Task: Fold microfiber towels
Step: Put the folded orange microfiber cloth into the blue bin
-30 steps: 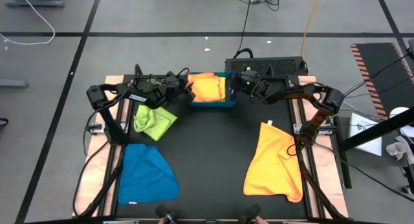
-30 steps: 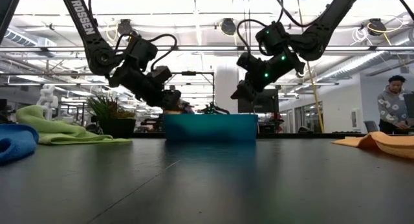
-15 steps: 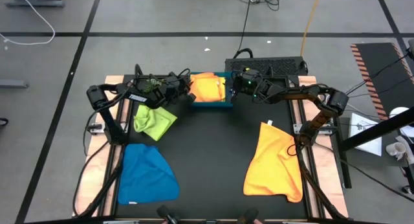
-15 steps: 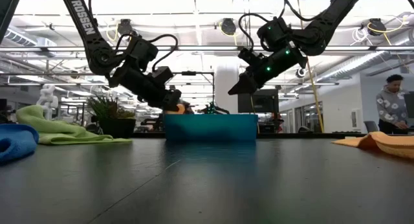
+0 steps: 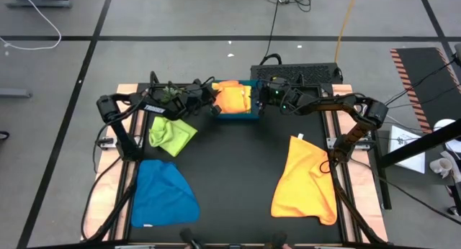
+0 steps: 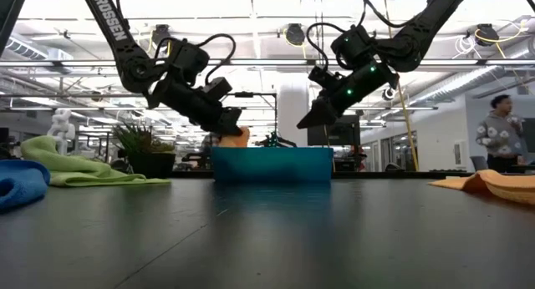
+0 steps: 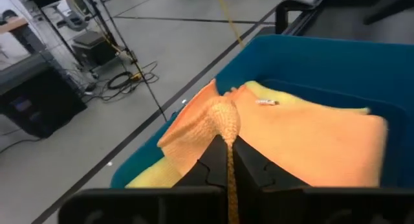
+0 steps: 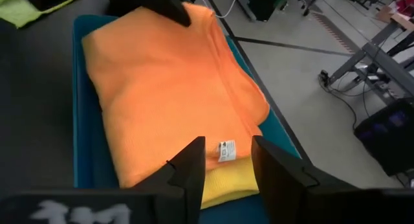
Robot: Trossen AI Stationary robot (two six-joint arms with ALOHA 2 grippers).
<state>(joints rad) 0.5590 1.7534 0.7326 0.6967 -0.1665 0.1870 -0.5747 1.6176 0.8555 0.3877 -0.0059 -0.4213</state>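
Observation:
A teal tray [image 5: 235, 116] stands at the table's far middle. In it a folded orange towel [image 5: 232, 98] lies on a yellow towel [image 8: 228, 177]. My left gripper [image 5: 209, 100] is at the tray's left side, shut on the orange towel [image 7: 310, 146]. My right gripper [image 5: 261, 99] hovers open over the towel's right end, its fingers either side of a white label [image 8: 226, 149] without touching. A lime green towel [image 5: 171, 132], a blue towel [image 5: 164, 193] and another orange towel [image 5: 306, 183] lie spread on the table. My left gripper pinches a bunched ridge of the orange towel at its left edge [image 7: 224, 120] between its two fingers; how many layers cannot be told. The fingers slant down from the table's left. The pinched bit [image 6: 239, 137] stands above the tray's rim, the rest lies in the tray.
A small potted plant [image 5: 167, 94] stands at the far left, close behind my left arm. A black box [image 5: 295, 71] lies beyond the tray. A person [image 6: 500, 139] stands in the room to the right. Bare dark table shows in the middle and near side.
My left gripper has shut on the orange towel's left edge and risen slightly, drawing that edge up above the tray's rim while the rest stays flat. My right gripper has stayed over the tray's right end and turned a little.

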